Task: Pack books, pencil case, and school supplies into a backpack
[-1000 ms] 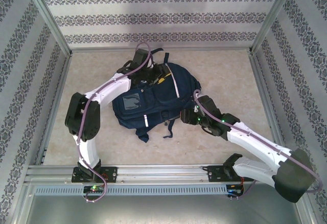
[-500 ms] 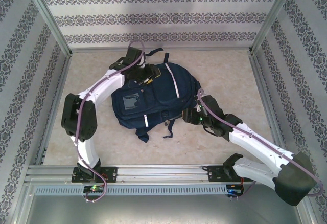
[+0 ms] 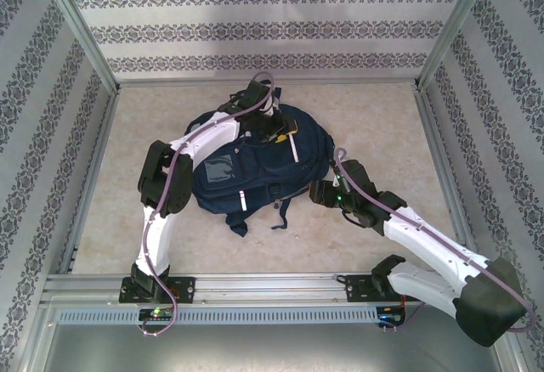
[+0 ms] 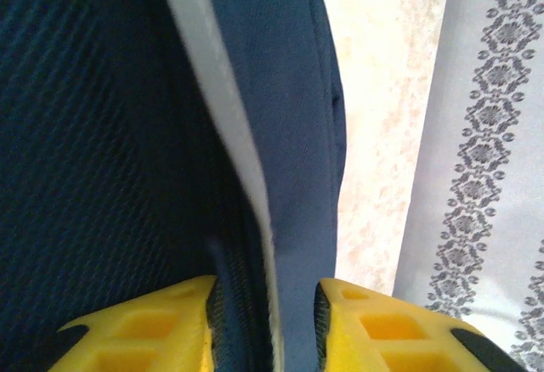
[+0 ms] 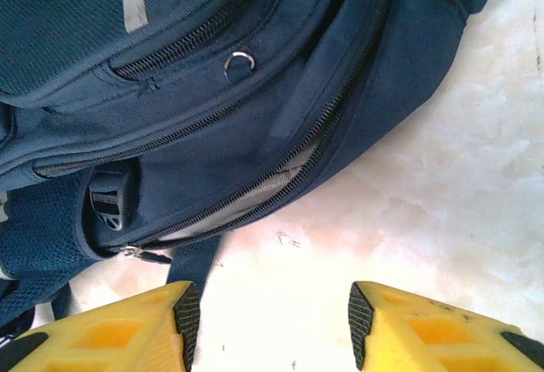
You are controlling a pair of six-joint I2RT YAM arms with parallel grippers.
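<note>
The dark navy backpack (image 3: 246,172) lies in the middle of the table. My left gripper (image 3: 279,132) is at its far top edge. In the left wrist view navy fabric (image 4: 293,92) and a white stripe (image 4: 217,92) fill the gap of the left gripper (image 4: 265,291), between both pads. My right gripper (image 3: 316,192) hovers at the backpack's right side, open over bare table (image 5: 408,185). The right gripper (image 5: 274,304) faces a partly unzipped side opening (image 5: 255,194) with grey lining. Books, pencil case and school supplies are hidden.
Dark straps (image 3: 240,223) trail from the backpack toward the near edge. Patterned walls (image 3: 255,28) and metal frame posts (image 3: 433,138) close in the table on three sides. Bare tabletop (image 3: 374,126) stretches right of the backpack.
My left arm swung right along the backpack's top edge and its jaws narrowed around the fabric. The backpack's top shifted with it. My right gripper stayed by the right side.
</note>
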